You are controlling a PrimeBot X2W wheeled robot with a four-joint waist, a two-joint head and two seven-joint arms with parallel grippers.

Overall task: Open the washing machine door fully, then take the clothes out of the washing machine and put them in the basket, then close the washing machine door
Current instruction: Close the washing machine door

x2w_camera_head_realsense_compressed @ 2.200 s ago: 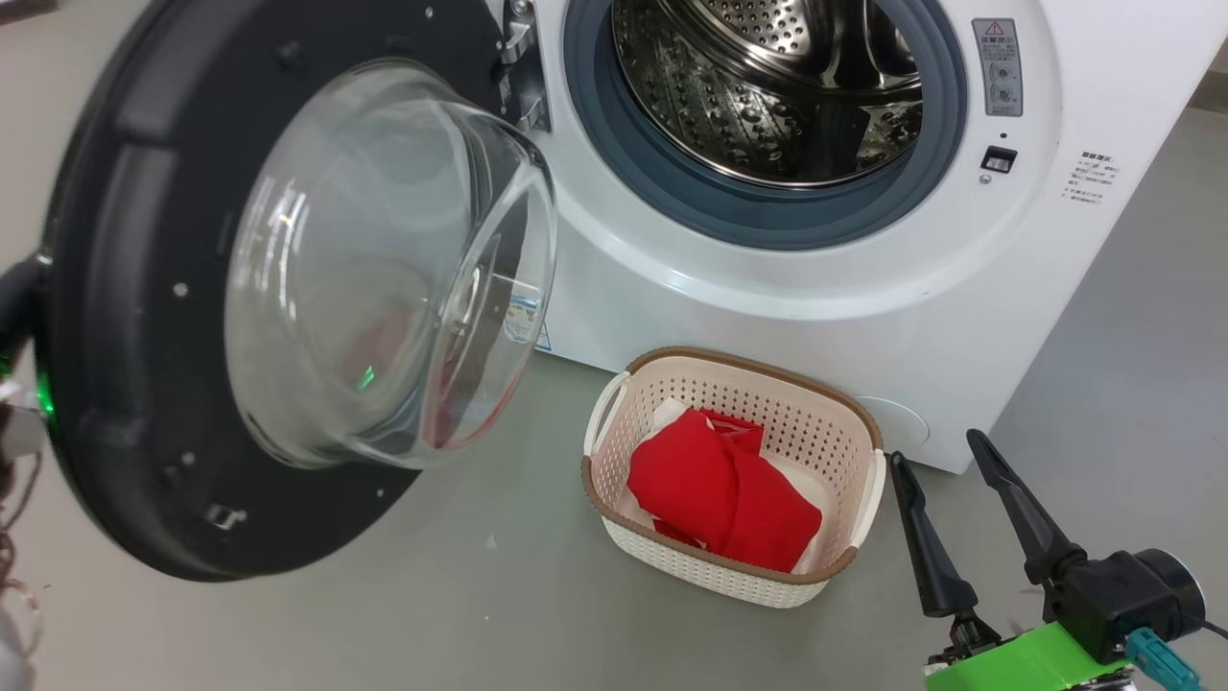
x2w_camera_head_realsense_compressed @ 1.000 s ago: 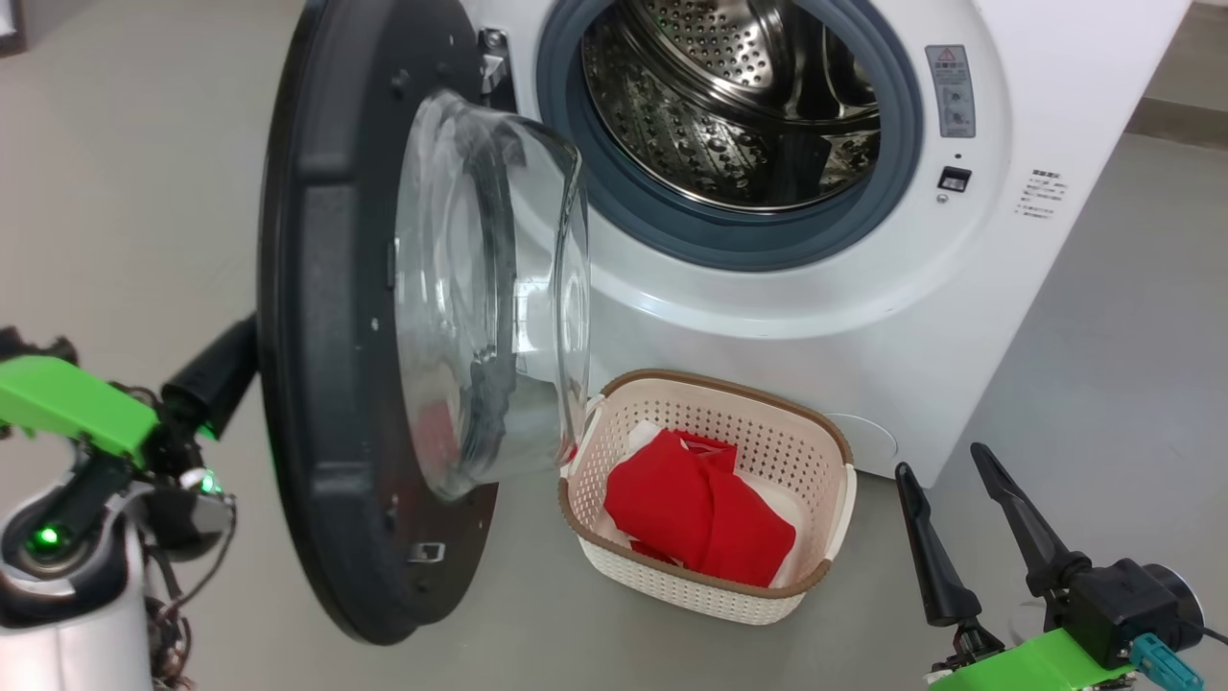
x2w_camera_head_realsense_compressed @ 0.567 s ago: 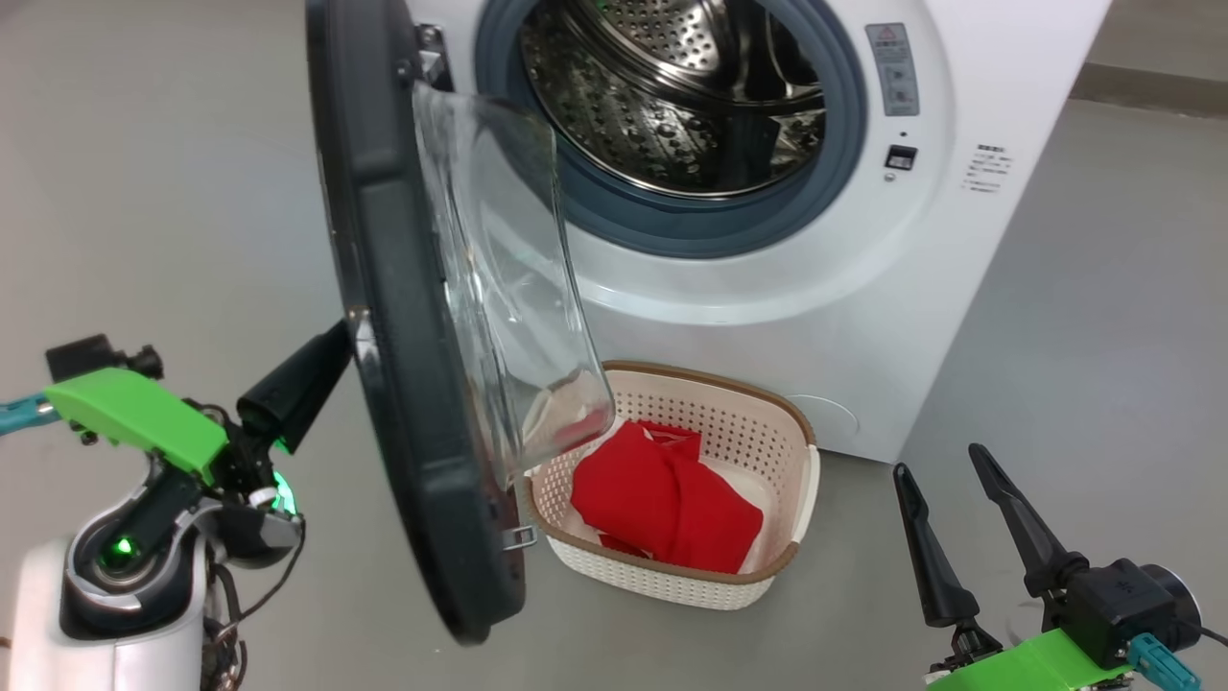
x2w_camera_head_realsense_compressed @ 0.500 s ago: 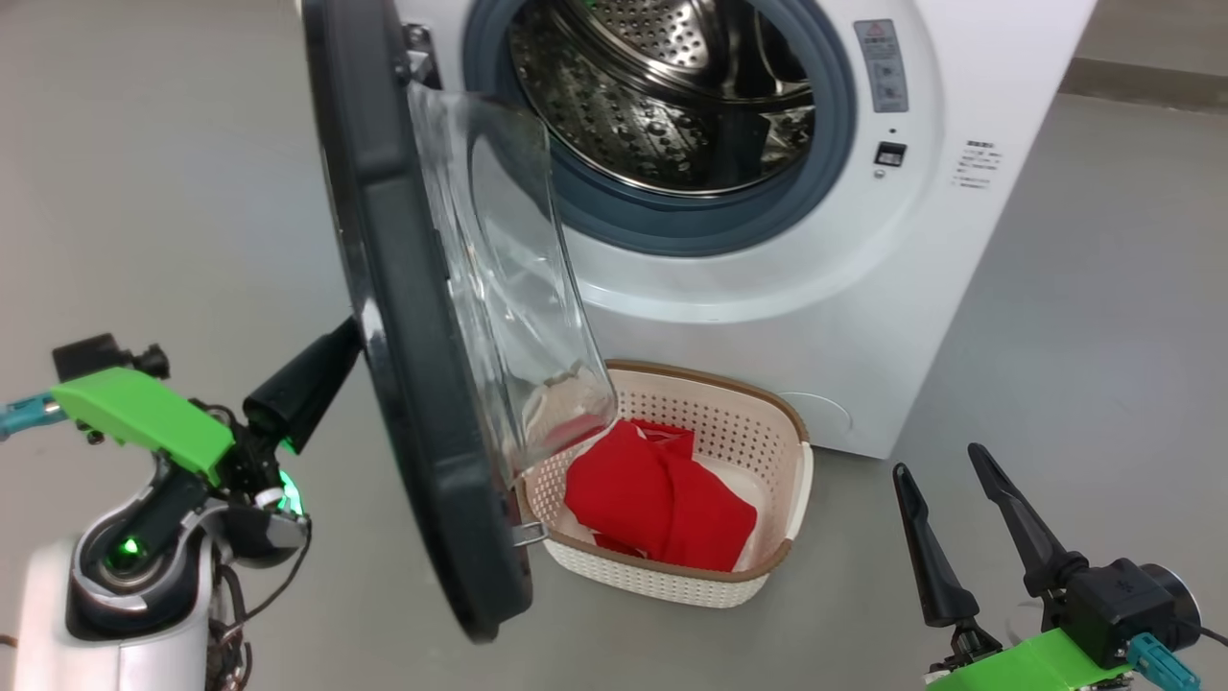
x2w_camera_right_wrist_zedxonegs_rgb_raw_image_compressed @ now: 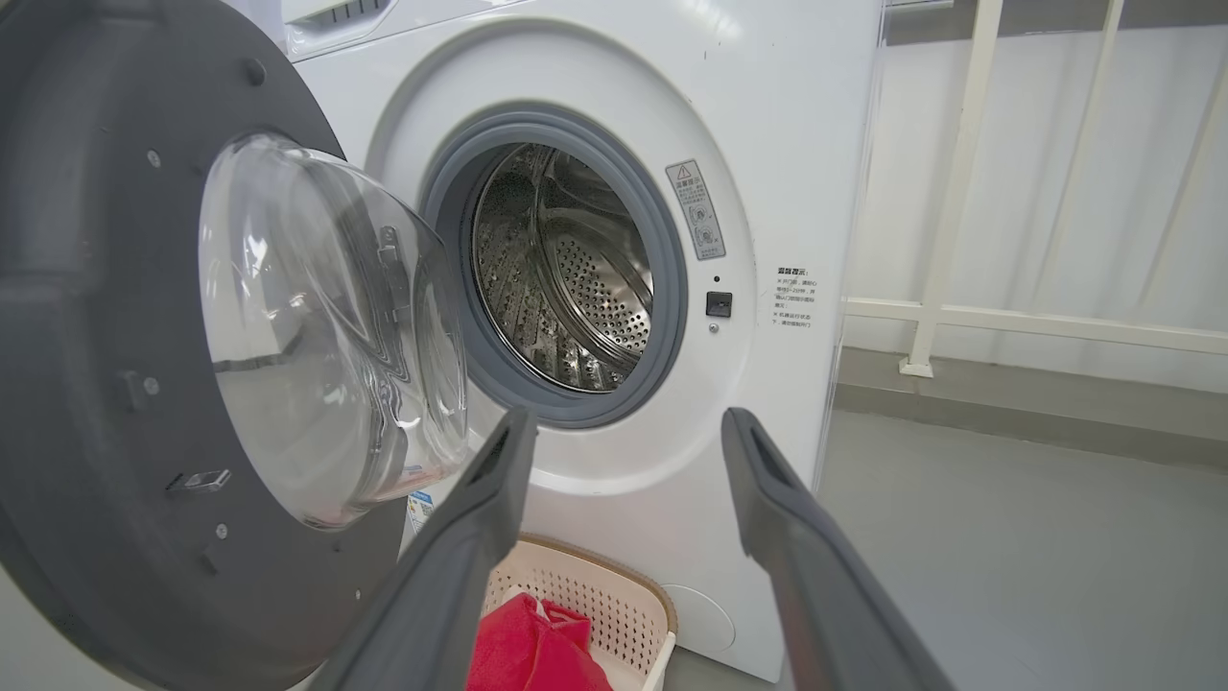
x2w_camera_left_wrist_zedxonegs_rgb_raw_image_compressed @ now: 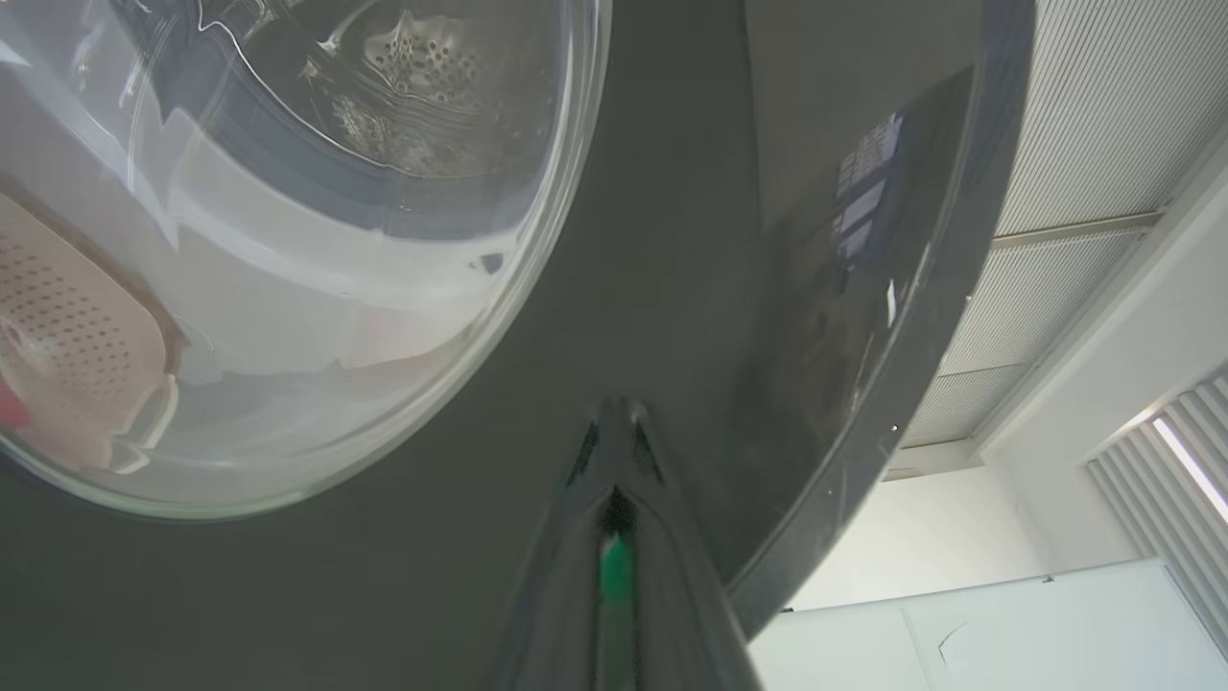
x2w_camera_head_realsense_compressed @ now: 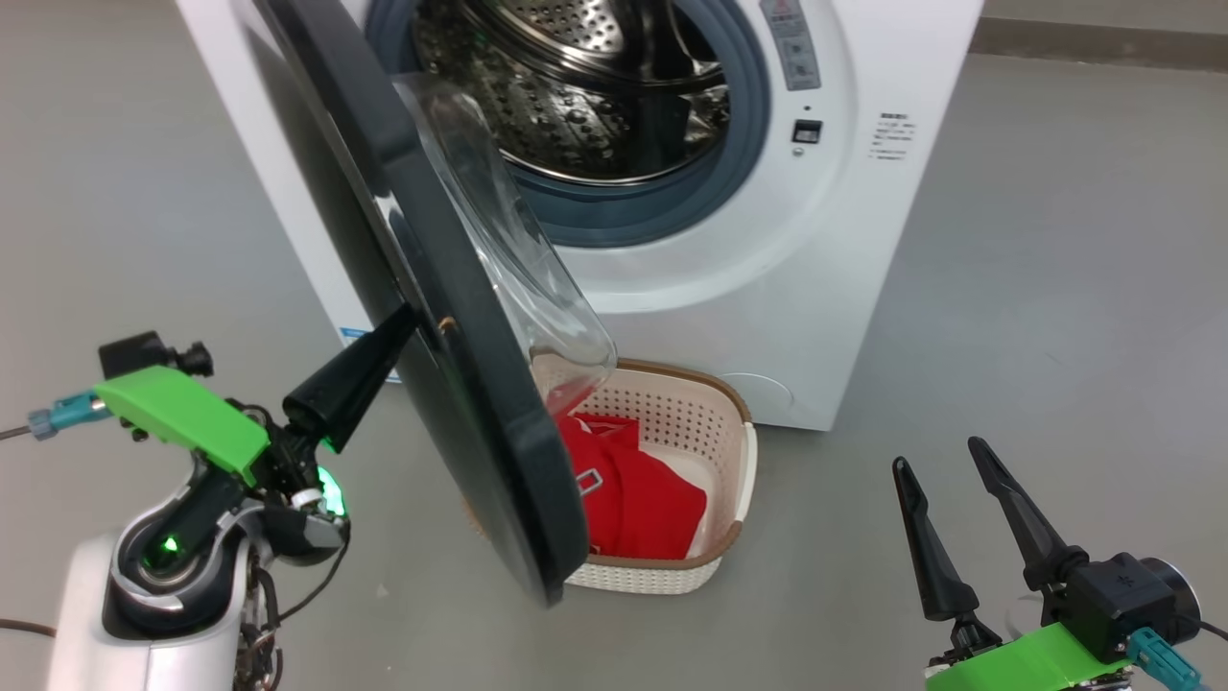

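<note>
The washing machine [x2w_camera_head_realsense_compressed: 844, 240] stands white with its steel drum [x2w_camera_head_realsense_compressed: 576, 86] bare. The washing machine door [x2w_camera_head_realsense_compressed: 451, 317] hangs half swung, its black rim edge-on over the basket [x2w_camera_head_realsense_compressed: 739, 461]. Red clothes [x2w_camera_head_realsense_compressed: 638, 499] lie in the basket. My left gripper [x2w_camera_head_realsense_compressed: 403, 319] is shut, its tips against the door's outer face. In the left wrist view that gripper [x2w_camera_left_wrist_zedxonegs_rgb_raw_image_compressed: 619, 408] presses the glossy rim beside the glass bowl [x2w_camera_left_wrist_zedxonegs_rgb_raw_image_compressed: 288, 240]. My right gripper [x2w_camera_head_realsense_compressed: 938, 454] stands open at the lower right, holding nothing. The right wrist view shows the right gripper [x2w_camera_right_wrist_zedxonegs_rgb_raw_image_compressed: 624, 427], door [x2w_camera_right_wrist_zedxonegs_rgb_raw_image_compressed: 96, 384], drum [x2w_camera_right_wrist_zedxonegs_rgb_raw_image_compressed: 566, 278], basket [x2w_camera_right_wrist_zedxonegs_rgb_raw_image_compressed: 624, 600] and clothes [x2w_camera_right_wrist_zedxonegs_rgb_raw_image_compressed: 537, 653].
Grey floor [x2w_camera_head_realsense_compressed: 1055, 288] spreads to the right of the machine and behind my left arm. A white railing [x2w_camera_right_wrist_zedxonegs_rgb_raw_image_compressed: 945, 192] with a pale curtain stands beyond the machine's right side. A small blue label [x2w_camera_head_realsense_compressed: 355, 336] sits low on the machine's front.
The door has swung from wide open toward the machine, my left gripper following against its outer face. The head camera has turned, shifting the whole picture. The right gripper has moved a little.
</note>
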